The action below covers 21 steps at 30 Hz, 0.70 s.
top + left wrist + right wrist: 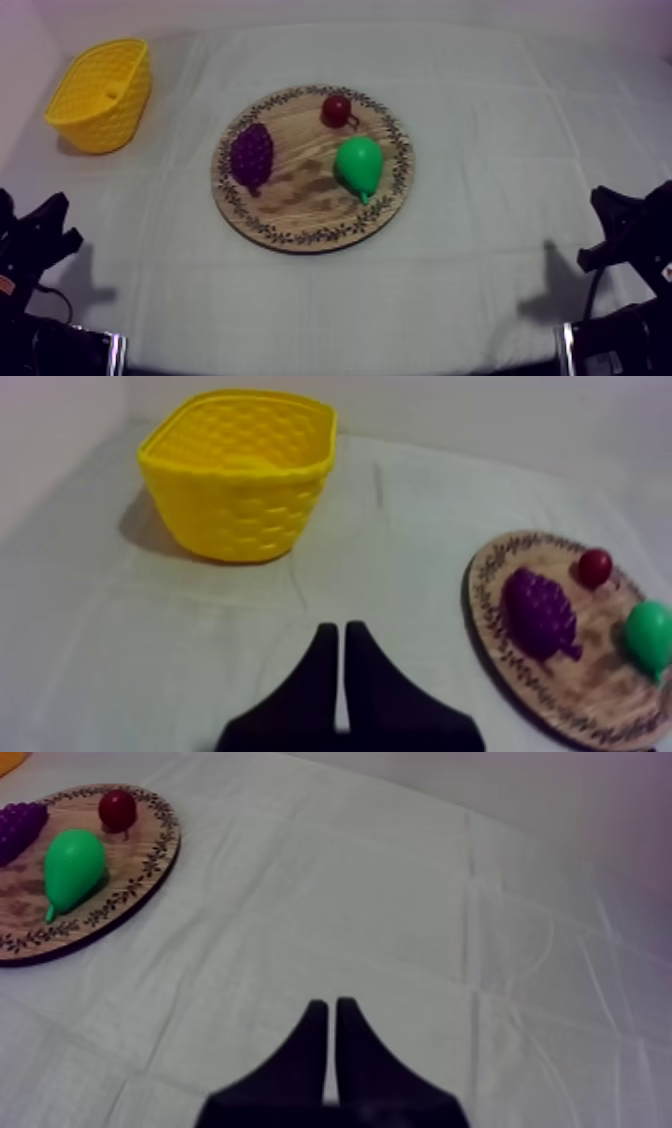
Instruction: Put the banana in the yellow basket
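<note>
**Both claws closed and raised; three fruits on board; basket far left**

Nearest, top view: L arm (35,245) sits at the lower left of the frame and R arm (630,235) at the lower right. Both are raised over the cloth (480,300) and well apart from the fruit.

L wrist view: left gripper (335,631) has its fingers pressed together in a narrow wedge, w/ nothing btwn them and bare cloth beyond the tips. R wrist view: right gripper (331,1007) is the same, fingers together, holding nothing, over bare cloth.

Next out, top view: the round wooden board (300,215) lies flat at frame centre, patterned rim all round. On it:
- the pear (359,166), green, right of centre, narrow end toward the near rim
- the bunch of grapes (251,156), purple, close to the left rim
- the small red fruit (336,110) by the far rim, just beyond the pear and not touching it

Grapes and pear are apart, w/ bare wood btwn them.

Farthest: the yellow basket (100,125) stands at the upper left of the frame, mouth up, well apart from the board. In the L wrist view it stands ahead of the L claw, w/ the board off to one side and the grapes on the side of the board nearer the basket. Its inside reads yellow on yellow, so I can't tell if the banana lies in it.
</note>
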Each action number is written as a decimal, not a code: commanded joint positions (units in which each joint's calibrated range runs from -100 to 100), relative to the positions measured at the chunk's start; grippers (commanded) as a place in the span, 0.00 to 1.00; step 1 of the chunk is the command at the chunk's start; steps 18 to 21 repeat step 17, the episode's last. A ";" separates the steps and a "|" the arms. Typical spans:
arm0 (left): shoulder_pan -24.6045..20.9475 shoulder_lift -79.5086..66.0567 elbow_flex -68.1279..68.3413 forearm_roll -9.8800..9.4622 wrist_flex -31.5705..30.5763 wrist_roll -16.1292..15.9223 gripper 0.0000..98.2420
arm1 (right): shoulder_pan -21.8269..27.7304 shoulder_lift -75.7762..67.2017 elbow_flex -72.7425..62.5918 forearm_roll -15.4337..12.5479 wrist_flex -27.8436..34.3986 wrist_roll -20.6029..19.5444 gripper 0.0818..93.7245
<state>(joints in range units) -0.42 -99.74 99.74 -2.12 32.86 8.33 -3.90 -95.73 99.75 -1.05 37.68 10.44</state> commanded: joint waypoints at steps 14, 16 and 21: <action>-0.05 0.00 0.04 0.00 -0.04 3.44 0.00 | -0.08 -0.03 0.02 0.00 -0.02 -0.01 0.00; -0.05 0.00 0.04 0.00 -0.04 3.43 0.00 | -0.08 -0.03 0.02 0.00 -0.02 -0.01 0.00; -0.05 0.00 0.04 0.00 -0.04 3.42 0.00 | -0.08 -0.03 0.02 0.00 -0.02 -0.01 0.00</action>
